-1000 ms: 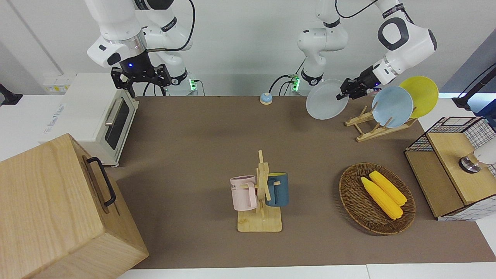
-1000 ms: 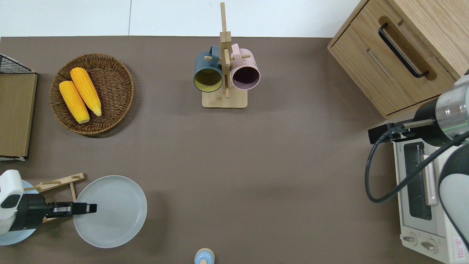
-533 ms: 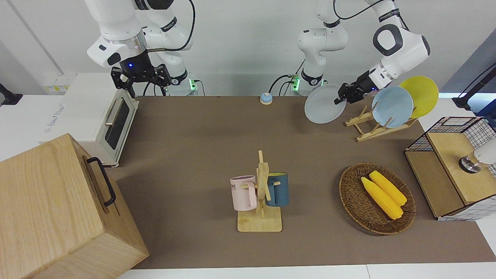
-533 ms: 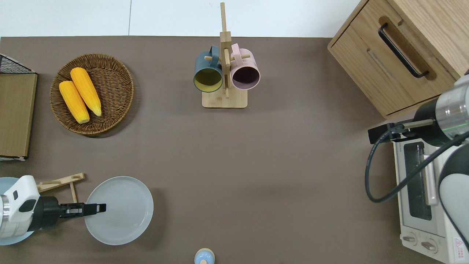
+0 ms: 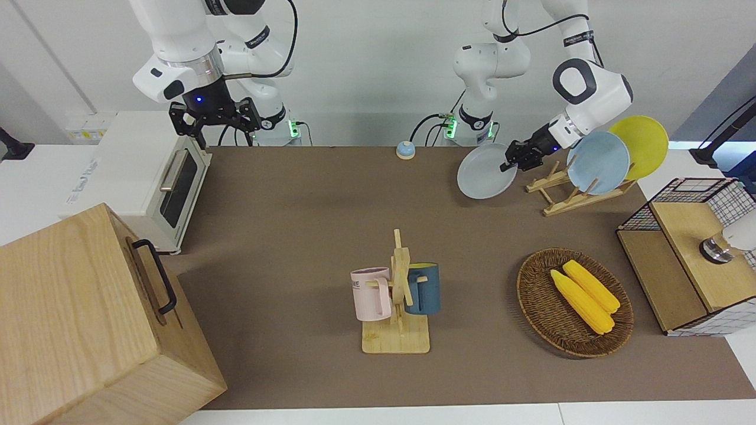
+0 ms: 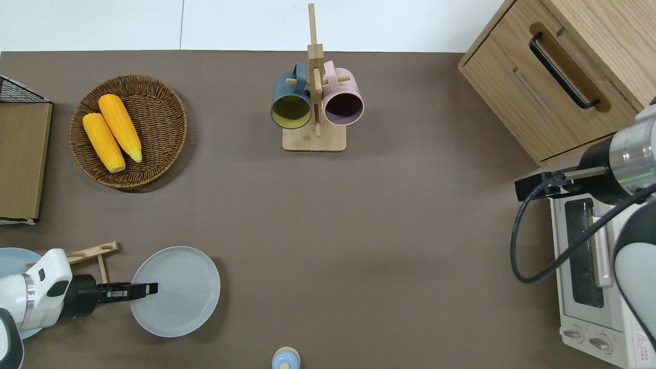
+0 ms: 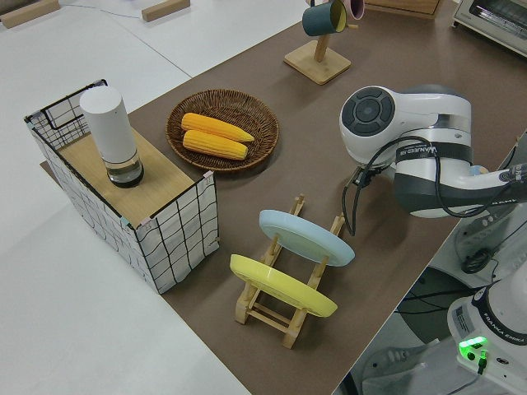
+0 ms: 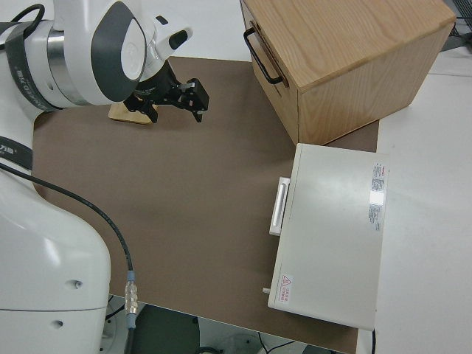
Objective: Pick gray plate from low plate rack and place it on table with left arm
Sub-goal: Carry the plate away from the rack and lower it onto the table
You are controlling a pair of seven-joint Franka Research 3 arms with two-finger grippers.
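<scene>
Pinching the rim of the round, pale gray plate (image 6: 177, 291), the left arm's black two-finger gripper (image 6: 149, 289) holds the dish over bare tabletop just beside the low light-wood plate rack (image 5: 561, 190), toward the left arm's end of the matte brown table (image 6: 359, 230). In the front view the plate (image 5: 484, 172) looks tilted and is still held well above the surface. A light blue plate (image 5: 598, 162) and a yellow plate (image 5: 641, 146) lean in the rack's slots, while the slot nearest the gray plate stands vacant.

Placement appears to be the step in hand, with the pick apparently complete. Doing it well probably means lowering the dish gently until its underside sits flat, bringing it level so no edge strikes first, and parting the fingers only once the table carries the weight. Withdrawal along the line of the fingers, clear of the rack's slanted pegs and the blue plate, would likely avoid dragging the dish.

At the other end of the table, the right gripper (image 5: 214, 117), marked by a glowing blue wrist light, is parked with its fingers spread.
</scene>
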